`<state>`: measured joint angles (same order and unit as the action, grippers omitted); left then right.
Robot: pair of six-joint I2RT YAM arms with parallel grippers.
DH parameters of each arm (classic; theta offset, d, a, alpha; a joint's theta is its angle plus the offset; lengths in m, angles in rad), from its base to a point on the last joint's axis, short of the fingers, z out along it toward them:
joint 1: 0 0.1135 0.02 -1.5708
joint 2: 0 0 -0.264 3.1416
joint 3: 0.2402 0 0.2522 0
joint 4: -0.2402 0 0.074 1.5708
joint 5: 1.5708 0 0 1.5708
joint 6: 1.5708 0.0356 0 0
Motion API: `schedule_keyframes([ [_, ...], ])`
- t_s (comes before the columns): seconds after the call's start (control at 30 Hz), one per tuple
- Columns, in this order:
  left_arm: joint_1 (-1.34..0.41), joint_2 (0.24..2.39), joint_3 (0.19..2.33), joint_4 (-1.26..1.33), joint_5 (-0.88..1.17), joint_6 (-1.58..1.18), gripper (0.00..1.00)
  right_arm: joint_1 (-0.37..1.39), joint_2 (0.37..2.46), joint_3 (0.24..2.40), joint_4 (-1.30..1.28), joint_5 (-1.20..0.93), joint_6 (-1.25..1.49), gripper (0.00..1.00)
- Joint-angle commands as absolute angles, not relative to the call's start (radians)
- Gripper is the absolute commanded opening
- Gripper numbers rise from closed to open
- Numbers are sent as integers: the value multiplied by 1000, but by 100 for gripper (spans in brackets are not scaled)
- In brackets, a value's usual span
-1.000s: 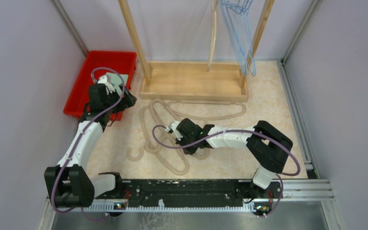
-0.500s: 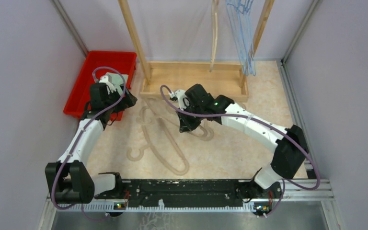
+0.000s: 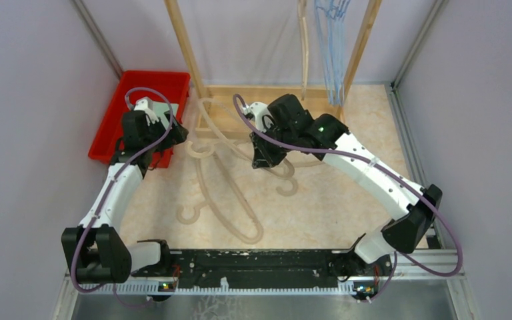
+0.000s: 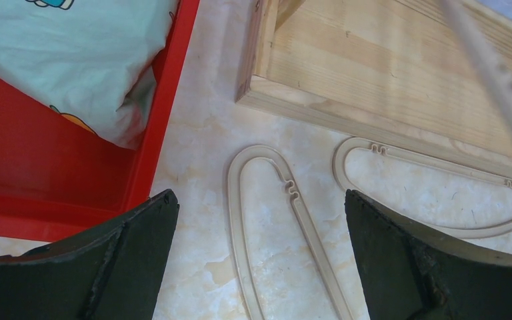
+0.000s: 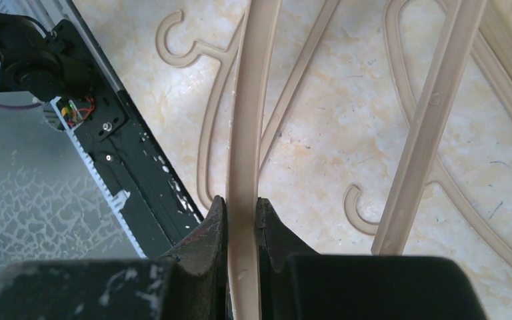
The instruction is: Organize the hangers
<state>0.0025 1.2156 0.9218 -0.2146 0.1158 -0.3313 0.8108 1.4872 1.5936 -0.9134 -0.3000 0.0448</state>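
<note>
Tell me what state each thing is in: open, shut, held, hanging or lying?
right gripper: shut on held beige hanger
held beige hanger: raised above the table
left gripper: open, empty
loose beige hangers: lying flat on table
blue wire hangers: hanging on rack
red bin: holding cloth

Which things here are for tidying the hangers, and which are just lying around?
For the job:
- held hanger, pinched in the right tool
- loose beige hangers on the table
- blue wire hangers and hung beige hanger, on the wooden rack

Just lying about:
- red bin
- cloth inside it
</note>
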Motion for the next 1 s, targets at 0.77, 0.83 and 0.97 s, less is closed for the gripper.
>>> schedule_keyframes([
  [0.77, 7, 1194, 911, -170, 186, -309, 100, 775, 1606, 1994, -351, -40, 390, 0],
  [0.83, 8, 1192, 903, -169, 185, -308, 100, 761, 1637, 2033, -321, -49, 407, 0],
  [0.97, 7, 1192, 897, -166, 185, -307, 100, 724, 1694, 2060, -225, -92, 466, 0],
])
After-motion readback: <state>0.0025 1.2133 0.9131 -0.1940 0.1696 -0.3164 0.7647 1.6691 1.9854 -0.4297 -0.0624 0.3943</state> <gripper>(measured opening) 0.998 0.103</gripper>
